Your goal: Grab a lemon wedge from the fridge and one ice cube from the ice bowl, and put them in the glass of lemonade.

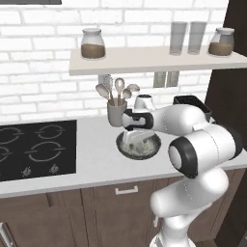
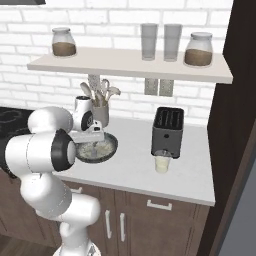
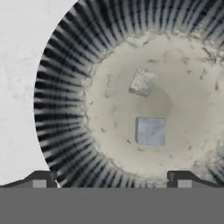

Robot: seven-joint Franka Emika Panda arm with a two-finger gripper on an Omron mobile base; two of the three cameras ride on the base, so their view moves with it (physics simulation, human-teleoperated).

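The pincer [image 3: 111,179] hangs spread wide over the ice bowl [image 3: 61,87], its two dark tips far apart with nothing between them. The hand view looks straight down into the bowl, showing two ice cubes [image 3: 150,131] on the pale speckled floor, apart from each other: one sits square to the picture, the other [image 3: 142,82] is turned at a slant; the ribbed dark wall rings them. From the left base view the pincer [image 1: 137,137] is still above the ice bowl's [image 1: 122,150] rim, the forearm crossing in front. The right base view shows what the left does not: the glass of lemonade [image 2: 161,163] stands upright on the table [image 2: 190,170], just in front of the black toaster [image 2: 167,131], well apart from the bowl [image 2: 107,148]. A grey utensil cup [image 1: 116,112] stands close behind the bowl. On the shelf [image 2: 130,67] above stand two tall glasses [image 2: 148,41] and jars.
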